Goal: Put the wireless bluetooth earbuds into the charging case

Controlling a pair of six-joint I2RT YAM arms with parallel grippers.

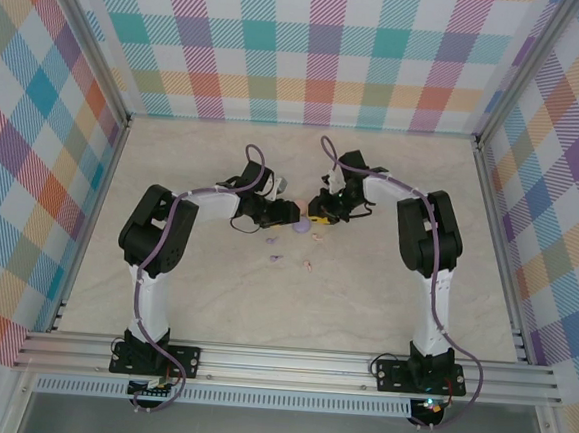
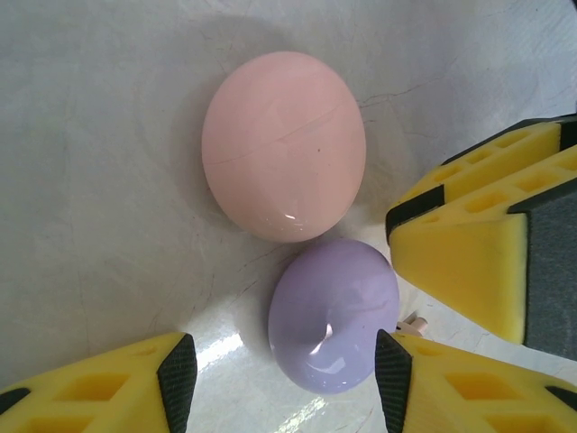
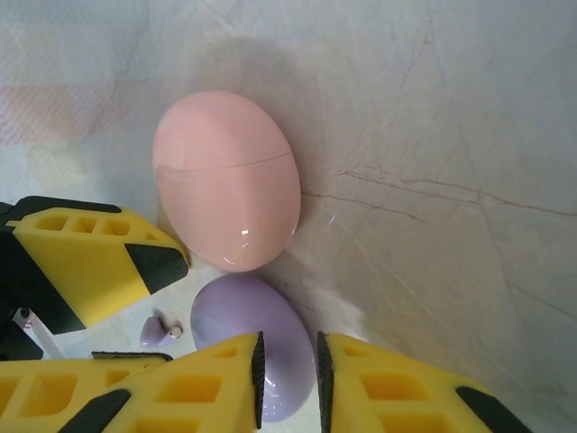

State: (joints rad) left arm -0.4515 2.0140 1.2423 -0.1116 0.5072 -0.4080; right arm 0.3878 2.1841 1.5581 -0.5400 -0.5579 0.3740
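We open at the left gripper (image 2: 285, 370): its jaws stand apart, straddling the purple charging case (image 2: 334, 316). One pad (image 2: 392, 374), on the side facing the right arm, sits right at the case's edge. The other pad (image 2: 178, 379) stands off, with bare table between it and the case. Nothing is clamped there.

Over to the right gripper (image 3: 288, 379): its jaws sit almost together, just a slit between them, and they hang over the edge of the purple case. Whether anything is pinched in that slit, or whether the tips touch the case, we cannot tell.

The purple case itself is closed, a smooth glossy dome. Right up against its far side, apparently touching, is the pink charging case (image 2: 284, 144). It is larger, egg-shaped and also closed, with a thin seam running across it.

Now the earbuds: the four we can pick out all lie on the table (image 1: 173, 167), none in a case. A purple earbud (image 3: 160, 332) lies just beside the purple case, between it and a left finger (image 3: 90, 262). A pale earbud (image 2: 413, 322) peeks out on the case's other side, next to the pad there. From above we spot two more, nearer the arm bases than the purple case. These are a second purple earbud (image 1: 275, 260) and a second pale earbud (image 1: 308, 266), near each other and apart from the case.

Both arms bend inward over the purple case, with plaid walls (image 1: 313, 48) all around.
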